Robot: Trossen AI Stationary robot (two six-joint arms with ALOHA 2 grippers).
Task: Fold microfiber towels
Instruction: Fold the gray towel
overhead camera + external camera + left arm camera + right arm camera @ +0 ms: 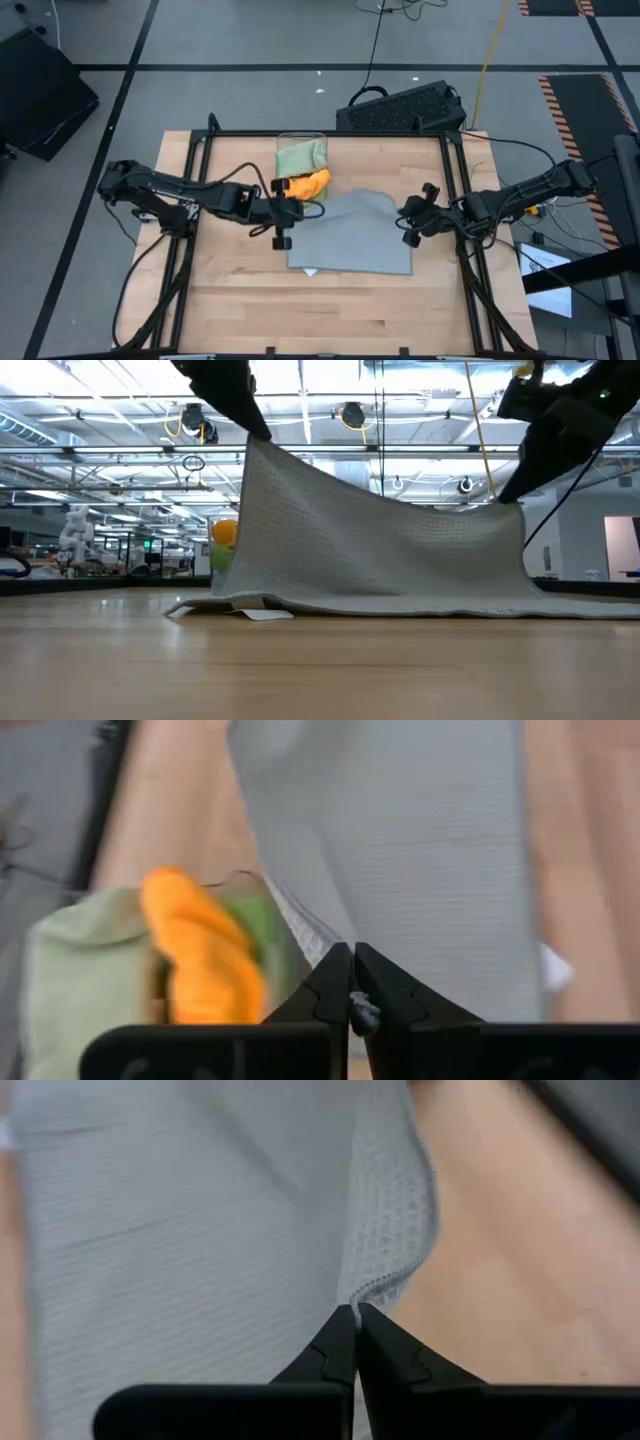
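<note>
Grey towel lifted for its fold

Left gripper [287, 212] and right gripper [412, 222] each pinch a corner of the grey towel [355, 240]; its near edge rests on the table [330, 310]. Next move, likely: carry both corners evenly over that edge.

Grey towel [400, 550] hides most of the bin's cloths [222, 540] — low view.

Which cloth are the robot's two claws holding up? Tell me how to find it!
Look at the wooden table; in its middle lies the light grey towel, between the two dark arms. The left gripper and the right gripper each pinch one of its far corners and lift that edge. It is spread out wide and grey, unlike the orange towel and sage green towel bunched in the clear bin.
</note>
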